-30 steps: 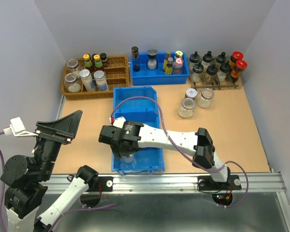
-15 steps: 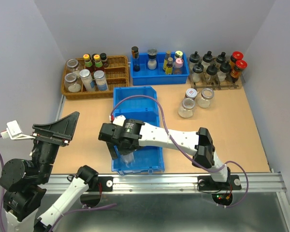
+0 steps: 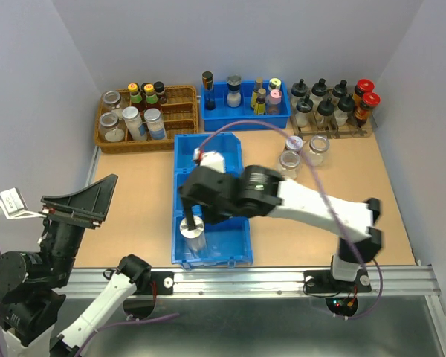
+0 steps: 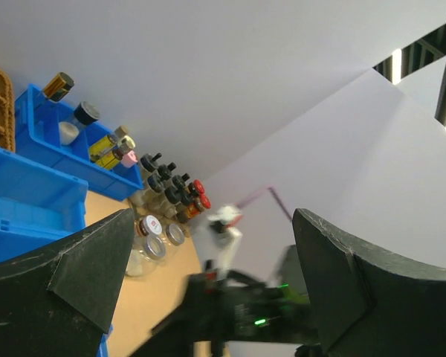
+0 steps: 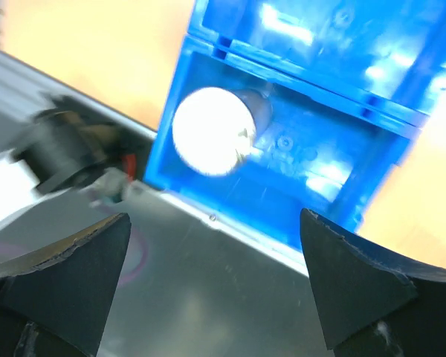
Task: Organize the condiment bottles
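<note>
gaping wide, right gripper (image 5: 212,216) hangs empty above white-lidded jar (image 5: 212,141).

**Glossy plastic, matt board, woven cane**

The near bin (image 3: 208,138) is moulded blue plastic, glossy enough to throw bright highlights in the right wrist view. The jar (image 3: 192,229) inside it has a clear body and a pale, smooth lid. The tabletop (image 3: 134,193) is a matt tan board, wood-like, edged along its near side by a brushed metal rail (image 3: 267,277). At far left stands a brown woven wicker basket (image 3: 180,111). The far tray (image 3: 281,119) is the same shiny blue plastic. The right gripper (image 5: 214,219) has matt black fingers (image 5: 59,260) with rough edges. The arm shells (image 3: 312,202) are smooth white plastic.
</note>
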